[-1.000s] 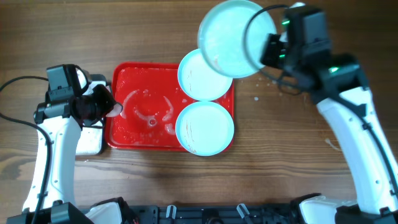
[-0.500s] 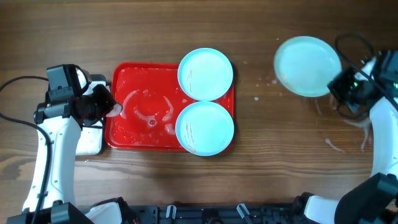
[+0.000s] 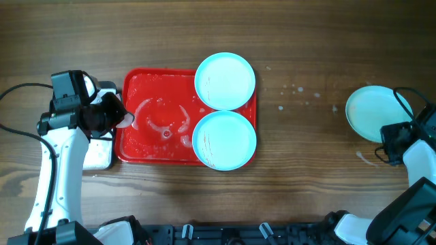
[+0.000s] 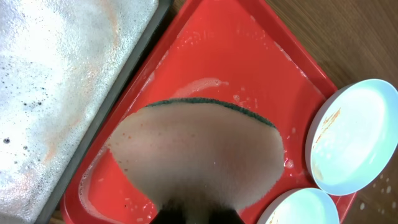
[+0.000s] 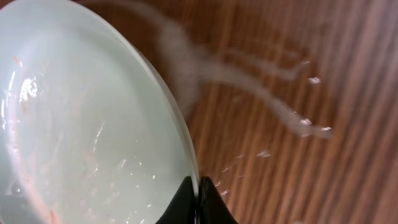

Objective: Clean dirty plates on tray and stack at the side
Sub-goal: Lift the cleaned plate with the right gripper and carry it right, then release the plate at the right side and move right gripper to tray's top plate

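The red tray [image 3: 153, 129] lies left of centre, wet and soapy. Two pale mint plates rest on its right end, one at the back [image 3: 225, 81] and one at the front [image 3: 224, 139], both with faint reddish smears. A third plate [image 3: 371, 112] is far right, low over the wood, with my right gripper [image 3: 397, 133] shut on its rim [image 5: 180, 134]. At the tray's left edge, my left gripper [image 3: 117, 117] is shut on a tan sponge [image 4: 199, 158] with a green scrub edge, held above the tray [image 4: 249, 68].
A silvery pan [image 4: 56, 74] of foamy water stands left of the tray, partly under the left arm. Wet streaks and droplets [image 5: 249, 71] mark the wood at the right. A black rail [image 3: 225, 235] runs along the near table edge.
The right arm has swung the held plate from above the tray's back right corner far to the right and down toward the table. The left arm and sponge have not moved.
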Controlling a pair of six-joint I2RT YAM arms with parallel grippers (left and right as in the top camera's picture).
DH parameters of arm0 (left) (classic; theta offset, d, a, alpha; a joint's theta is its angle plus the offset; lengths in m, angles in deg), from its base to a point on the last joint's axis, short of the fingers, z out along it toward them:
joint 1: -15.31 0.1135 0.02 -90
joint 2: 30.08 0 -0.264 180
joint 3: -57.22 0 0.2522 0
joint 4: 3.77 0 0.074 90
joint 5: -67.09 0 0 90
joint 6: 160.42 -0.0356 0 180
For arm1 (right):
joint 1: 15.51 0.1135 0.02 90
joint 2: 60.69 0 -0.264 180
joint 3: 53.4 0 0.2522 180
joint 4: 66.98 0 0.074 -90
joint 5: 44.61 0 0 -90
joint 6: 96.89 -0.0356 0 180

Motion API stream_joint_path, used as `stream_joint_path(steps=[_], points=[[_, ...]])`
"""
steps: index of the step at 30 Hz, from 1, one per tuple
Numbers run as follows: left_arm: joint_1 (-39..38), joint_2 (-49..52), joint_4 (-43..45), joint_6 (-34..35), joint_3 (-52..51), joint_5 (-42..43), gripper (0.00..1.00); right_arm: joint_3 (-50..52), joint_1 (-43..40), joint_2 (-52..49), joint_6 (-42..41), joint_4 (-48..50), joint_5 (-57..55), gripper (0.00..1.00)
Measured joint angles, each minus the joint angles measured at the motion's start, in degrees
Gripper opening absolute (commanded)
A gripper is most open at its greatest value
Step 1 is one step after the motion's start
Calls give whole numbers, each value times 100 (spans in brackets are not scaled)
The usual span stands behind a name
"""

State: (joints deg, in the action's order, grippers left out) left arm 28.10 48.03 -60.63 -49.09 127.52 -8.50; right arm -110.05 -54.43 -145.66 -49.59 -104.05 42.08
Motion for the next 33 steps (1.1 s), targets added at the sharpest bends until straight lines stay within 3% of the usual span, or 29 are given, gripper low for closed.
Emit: stream_joint_path(steps=[1,2,4,8,12,18,23,24,33], points=[[0,0,2,0,0,0,4,42,-28,0,-52,44,-111,8],[0,0,-2,0,0,0,4,52,-37,0,-87,90,-199,21],[0,0,0,0,0,0,4,52,-42,2,-125,284,-297,67],[0,0,0,0,0,0,4,55,-42,2,-118,614,-313,97],[0,0,0,0,0,0,4,-2,-39,2,361,695,468,97],[0,0,-17,0,0,-2,4,-1001,365,448,1222,-487,1515,90],[0,0,-20,0,0,0,4,-1910,1440,914,1711,-1049,1764,89],[0,0,-24,0,0,0,4,-2028,1969,955,1799,-1167,1827,88],[0,0,94,0,0,0,4,-2028,4301,944,1287,-1270,1421,84]])
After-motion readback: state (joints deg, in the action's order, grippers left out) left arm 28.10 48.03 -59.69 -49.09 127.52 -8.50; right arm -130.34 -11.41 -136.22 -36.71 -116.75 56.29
